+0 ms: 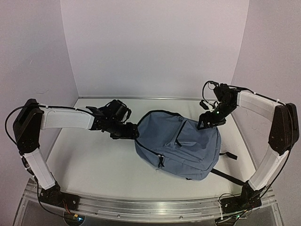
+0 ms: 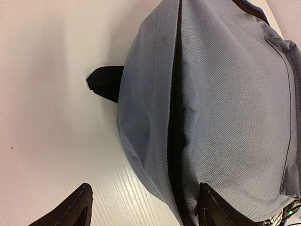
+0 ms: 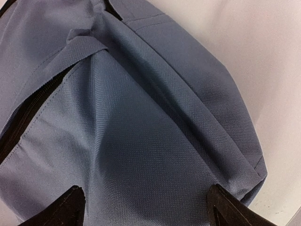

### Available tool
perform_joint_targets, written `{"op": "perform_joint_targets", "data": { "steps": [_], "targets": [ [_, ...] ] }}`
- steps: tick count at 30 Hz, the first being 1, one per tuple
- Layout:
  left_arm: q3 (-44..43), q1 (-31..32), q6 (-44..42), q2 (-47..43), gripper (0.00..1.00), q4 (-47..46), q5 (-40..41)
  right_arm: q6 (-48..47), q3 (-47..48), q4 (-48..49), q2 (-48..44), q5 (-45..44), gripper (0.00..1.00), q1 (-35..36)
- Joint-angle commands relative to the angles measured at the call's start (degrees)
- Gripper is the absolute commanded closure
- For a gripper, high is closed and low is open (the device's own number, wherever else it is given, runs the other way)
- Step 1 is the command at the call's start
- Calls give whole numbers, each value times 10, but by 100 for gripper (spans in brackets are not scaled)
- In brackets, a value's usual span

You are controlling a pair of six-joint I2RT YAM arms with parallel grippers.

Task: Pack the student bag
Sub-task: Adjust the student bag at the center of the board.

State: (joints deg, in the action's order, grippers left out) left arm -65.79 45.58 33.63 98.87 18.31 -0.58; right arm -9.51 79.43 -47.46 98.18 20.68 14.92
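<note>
The slate-blue student bag [image 1: 181, 143] lies flat on the white table, its black zipper shut and black straps trailing at the right. My left gripper [image 1: 132, 132] is open at the bag's left edge; in the left wrist view [image 2: 143, 209] one fingertip rests against the fabric by the zipper [image 2: 175, 122] and the other is over the table. My right gripper [image 1: 209, 121] is open just above the bag's upper right corner; the right wrist view [image 3: 146, 207] shows bag fabric [image 3: 141, 141] between the spread fingers. No books show in any view.
A black strap loop [image 2: 106, 82] pokes out from under the bag's left side. Straps [image 1: 228, 175] stick out toward the right arm's base. White walls close off the back and sides.
</note>
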Motion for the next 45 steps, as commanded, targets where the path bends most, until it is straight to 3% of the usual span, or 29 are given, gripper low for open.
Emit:
{"op": "perform_joint_targets", "data": {
  "steps": [1, 5, 9, 13, 17, 19, 25, 31, 37, 41, 45],
  "targets": [
    [-76, -53, -49, 40, 23, 12, -45, 22, -19, -27, -54, 24, 9, 0],
    [-145, -75, -79, 88, 20, 33, -92, 30, -41, -33, -99, -8, 2, 0],
    [-194, -81, -100, 123, 20, 46, -111, 27, -69, -49, -119, -30, 2, 0],
    [-233, -87, -118, 152, 28, 60, -126, 18, -80, -68, -113, -14, 5, 0],
    [-229, -88, -121, 157, 67, 59, -157, 12, -80, -89, -78, 53, 15, 0],
    [-198, -88, -113, 142, 81, 43, -168, 10, -71, -90, -62, 63, 19, 0],
    [-52, -68, -77, 58, 100, -29, -190, 3, 16, -85, 23, 57, 25, 0],
    [45, 23, -46, -1, 100, -84, -162, 41, 193, -75, 165, 107, 30, 5],
    [57, 126, -8, 21, 99, -135, -148, 80, 370, -75, 295, 139, 31, 76],
    [48, 169, 4, 23, 84, -162, -142, 87, 423, -75, 327, 153, 28, 111],
    [53, 170, 1, -21, 63, -156, -124, 62, 444, -75, 299, 115, 20, 111]
  ]
}}
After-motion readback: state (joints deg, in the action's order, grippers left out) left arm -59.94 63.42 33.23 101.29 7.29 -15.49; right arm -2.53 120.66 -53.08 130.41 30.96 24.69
